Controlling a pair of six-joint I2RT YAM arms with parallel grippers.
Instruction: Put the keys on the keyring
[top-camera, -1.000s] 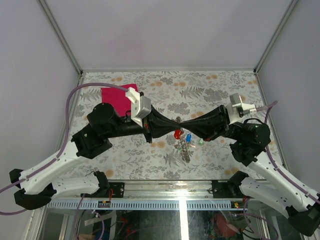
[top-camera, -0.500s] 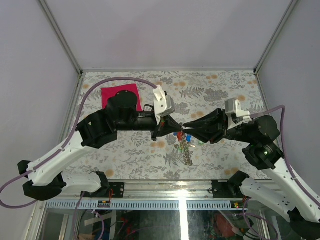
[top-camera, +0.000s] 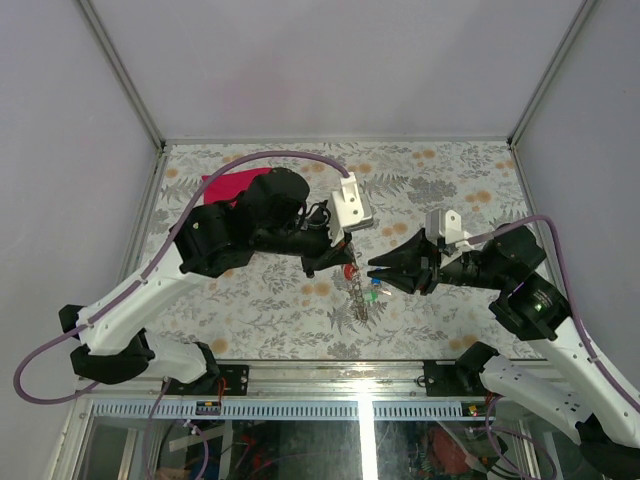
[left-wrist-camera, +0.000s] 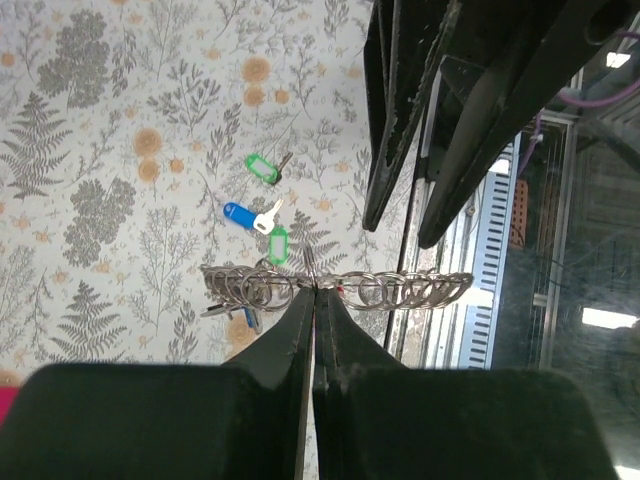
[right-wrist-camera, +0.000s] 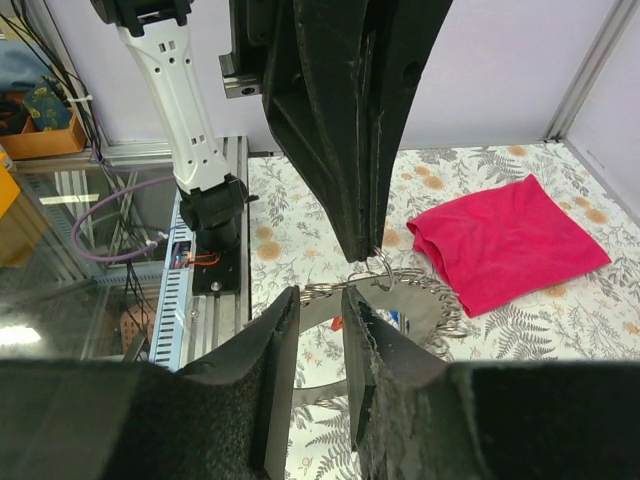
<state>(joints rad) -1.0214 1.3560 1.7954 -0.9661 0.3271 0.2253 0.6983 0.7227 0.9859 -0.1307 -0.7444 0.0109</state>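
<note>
My left gripper (top-camera: 346, 262) (left-wrist-camera: 315, 290) is shut on the grey coiled keyring (left-wrist-camera: 400, 288) and holds it edge-on above the table. The keyring also shows in the top view (top-camera: 358, 298) and the right wrist view (right-wrist-camera: 420, 290). My right gripper (top-camera: 372, 264) (right-wrist-camera: 318, 300) is open, its tips just short of the ring. On the table below lie loose keys: a green-tagged one (left-wrist-camera: 262, 168), a blue one (left-wrist-camera: 238, 213) and another green one (left-wrist-camera: 278, 243). A red key head (top-camera: 350, 271) shows beside the ring. Some small keys hang at the ring's left end (left-wrist-camera: 235, 312).
A magenta cloth (top-camera: 228, 183) (right-wrist-camera: 505, 240) lies at the back left, partly under my left arm. The table's near edge with its metal rail (top-camera: 330, 408) lies close below the grippers. White walls close in the table.
Both grippers have shifted a little toward the near edge. The left arm has swung right and turned its wrist, and the right arm has drawn back slightly. The keyring stays in the left fingertips.
</note>
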